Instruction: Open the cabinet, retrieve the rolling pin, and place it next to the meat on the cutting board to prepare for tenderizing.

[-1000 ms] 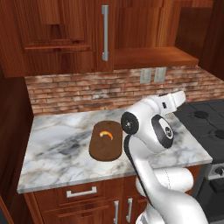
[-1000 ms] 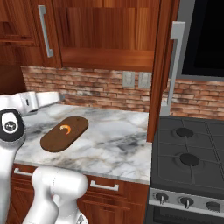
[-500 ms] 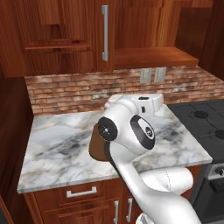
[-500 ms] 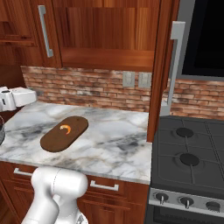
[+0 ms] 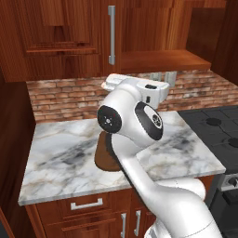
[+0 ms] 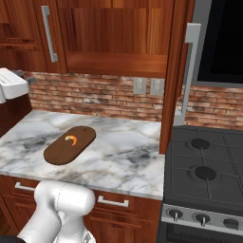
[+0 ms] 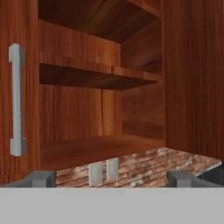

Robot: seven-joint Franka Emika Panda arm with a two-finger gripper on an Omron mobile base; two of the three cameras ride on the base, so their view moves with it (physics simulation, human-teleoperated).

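The cabinet (image 5: 153, 32) hangs above the counter with its right door (image 6: 174, 71) swung open and its left door shut. My gripper (image 7: 111, 179) is open, raised in front of the open half and looking in. The two shelves (image 7: 96, 76) I see hold nothing, and the rolling pin is out of view. The cutting board (image 6: 70, 144) lies on the marble worktop (image 6: 118, 152) with the meat (image 6: 71, 140) on it. In the left base view my arm covers most of the cutting board (image 5: 102, 158) and hides the meat.
A long silver handle (image 7: 16, 100) runs down the shut left door. The open door's handle (image 6: 190, 66) sticks out over the stove (image 6: 204, 161) on the right. Two wall outlets (image 6: 147, 86) sit on the brick backsplash.
The arm has swung to the left and lifted the hand up toward the cabinet, now covering the board in the left base view. Board, meat and cabinet doors have not moved.
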